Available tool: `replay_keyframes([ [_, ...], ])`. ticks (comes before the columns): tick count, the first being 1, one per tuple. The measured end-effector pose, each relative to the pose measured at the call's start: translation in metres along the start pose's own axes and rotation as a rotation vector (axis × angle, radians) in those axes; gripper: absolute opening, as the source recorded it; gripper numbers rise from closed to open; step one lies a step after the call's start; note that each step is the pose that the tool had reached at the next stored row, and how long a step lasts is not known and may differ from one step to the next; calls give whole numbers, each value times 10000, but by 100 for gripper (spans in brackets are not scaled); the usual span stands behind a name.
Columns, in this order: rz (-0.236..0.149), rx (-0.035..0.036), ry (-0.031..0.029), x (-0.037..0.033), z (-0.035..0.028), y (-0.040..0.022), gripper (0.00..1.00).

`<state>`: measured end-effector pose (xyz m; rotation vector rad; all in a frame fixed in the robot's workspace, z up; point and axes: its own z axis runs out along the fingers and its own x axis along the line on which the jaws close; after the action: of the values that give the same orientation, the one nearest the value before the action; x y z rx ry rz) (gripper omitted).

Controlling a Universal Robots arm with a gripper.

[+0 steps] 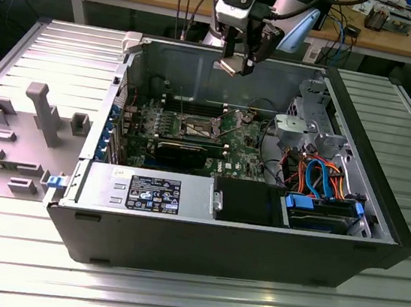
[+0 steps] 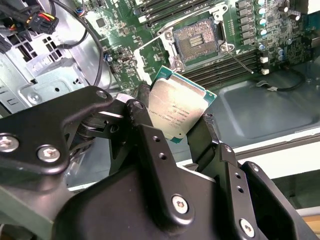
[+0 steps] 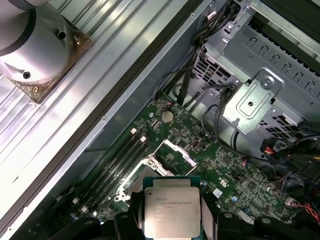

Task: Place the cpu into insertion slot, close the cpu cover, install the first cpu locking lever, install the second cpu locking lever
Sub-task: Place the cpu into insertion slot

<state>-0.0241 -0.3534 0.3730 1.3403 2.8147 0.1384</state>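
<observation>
Gripper (image 2: 172,114) holds cpu (image 2: 181,104) clear of insertion slot (image 2: 195,37).

The pincer (image 1: 237,61) hangs over the open computer case (image 1: 216,242), which lies on the bench (image 1: 171,297). The cpu (image 2: 180,107) sits clamped between the pincer's fingers (image 2: 145,125), clear of the motherboard (image 1: 245,150) below. The insertion slot (image 2: 196,37) lies on that board beneath the pincer, apart from the cpu, with the cpu cover (image 2: 150,55) raised at its edge. Beyond the slot from the pincer, nearer the exterior camera, lies the expansion card (image 1: 183,150). To the exterior view's right of the pincer stands the drive cage (image 1: 312,122). Well off to the exterior view's left, outside the case, a fixture tray (image 1: 26,137) rests on the bench.
</observation>
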Motion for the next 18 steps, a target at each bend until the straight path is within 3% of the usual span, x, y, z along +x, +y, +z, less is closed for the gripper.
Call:
replay_keyframes([
  [6, 396, -7, -35, 0, 2, 0, 54],
  [18, 499, -10, -45, 0, 2, 0, 54],
])
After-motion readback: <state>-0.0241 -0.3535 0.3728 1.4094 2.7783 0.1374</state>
